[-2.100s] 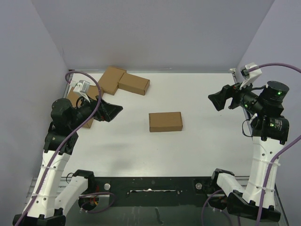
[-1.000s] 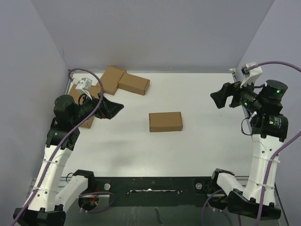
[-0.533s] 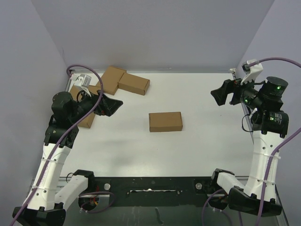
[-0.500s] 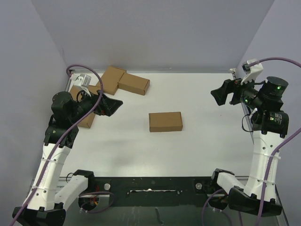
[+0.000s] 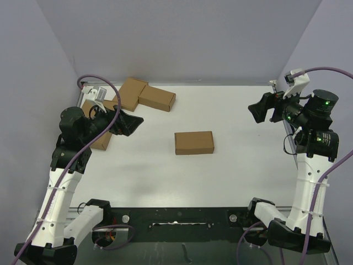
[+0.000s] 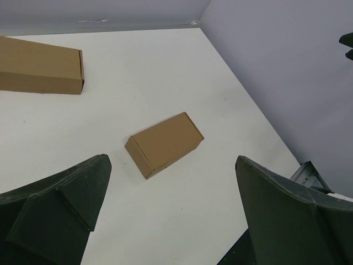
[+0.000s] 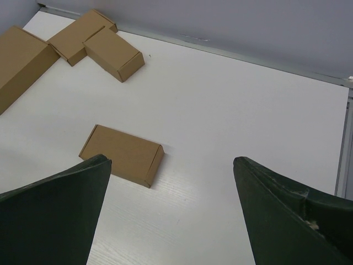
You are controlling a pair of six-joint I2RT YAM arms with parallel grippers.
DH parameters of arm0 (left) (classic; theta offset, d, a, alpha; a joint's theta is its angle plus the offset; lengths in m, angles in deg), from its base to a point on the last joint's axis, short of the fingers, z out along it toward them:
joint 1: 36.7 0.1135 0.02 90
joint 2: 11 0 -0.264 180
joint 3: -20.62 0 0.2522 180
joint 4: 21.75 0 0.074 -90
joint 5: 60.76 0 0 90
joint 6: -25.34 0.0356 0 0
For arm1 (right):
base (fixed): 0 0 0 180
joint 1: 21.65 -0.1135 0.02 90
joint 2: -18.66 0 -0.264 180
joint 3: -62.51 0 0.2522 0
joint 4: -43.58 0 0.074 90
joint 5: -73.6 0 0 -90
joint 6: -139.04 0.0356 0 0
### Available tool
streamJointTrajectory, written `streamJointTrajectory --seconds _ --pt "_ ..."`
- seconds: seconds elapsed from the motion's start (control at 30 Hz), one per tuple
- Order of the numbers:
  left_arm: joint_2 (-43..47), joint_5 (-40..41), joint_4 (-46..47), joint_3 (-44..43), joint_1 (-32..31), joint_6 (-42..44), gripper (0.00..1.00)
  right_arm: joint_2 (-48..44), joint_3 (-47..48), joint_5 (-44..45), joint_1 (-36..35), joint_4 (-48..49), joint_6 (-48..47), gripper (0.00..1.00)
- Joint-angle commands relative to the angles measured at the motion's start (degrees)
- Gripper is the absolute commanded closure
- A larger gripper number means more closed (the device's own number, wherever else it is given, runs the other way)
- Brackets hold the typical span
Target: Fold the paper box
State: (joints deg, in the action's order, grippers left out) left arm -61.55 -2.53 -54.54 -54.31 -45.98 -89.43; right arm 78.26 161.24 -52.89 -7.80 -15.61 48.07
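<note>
A closed brown paper box (image 5: 194, 142) lies flat in the middle of the white table. It also shows in the left wrist view (image 6: 164, 143) and in the right wrist view (image 7: 122, 155). My left gripper (image 5: 130, 122) hangs open and empty above the table's left side, well left of the box. Its gap shows in the left wrist view (image 6: 172, 210). My right gripper (image 5: 259, 112) is open and empty, raised at the far right, away from the box. Its gap shows in the right wrist view (image 7: 172, 212).
Several other brown boxes lie at the back left: one (image 5: 157, 98) beside another (image 5: 131, 93), and one (image 5: 99, 142) partly under the left arm. Grey walls close in the back and sides. A metal rail (image 7: 345, 149) runs along the table's right edge.
The left gripper has lifted and swung a little toward the back left. The right gripper has moved slightly toward the back. The middle box has not moved.
</note>
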Motion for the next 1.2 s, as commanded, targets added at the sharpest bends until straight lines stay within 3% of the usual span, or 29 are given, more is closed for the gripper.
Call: streamJointTrajectory --seconds 0.0,1.17 --pt "0.02 0.13 0.7 -2.97 0.23 1.22 0.02 -0.87 2.13 0.83 0.01 2.93 0.1 0.02" --pt "0.14 0.3 0.75 -1.59 0.23 1.48 0.02 -1.49 0.84 0.83 -0.02 3.52 -0.04 0.02"
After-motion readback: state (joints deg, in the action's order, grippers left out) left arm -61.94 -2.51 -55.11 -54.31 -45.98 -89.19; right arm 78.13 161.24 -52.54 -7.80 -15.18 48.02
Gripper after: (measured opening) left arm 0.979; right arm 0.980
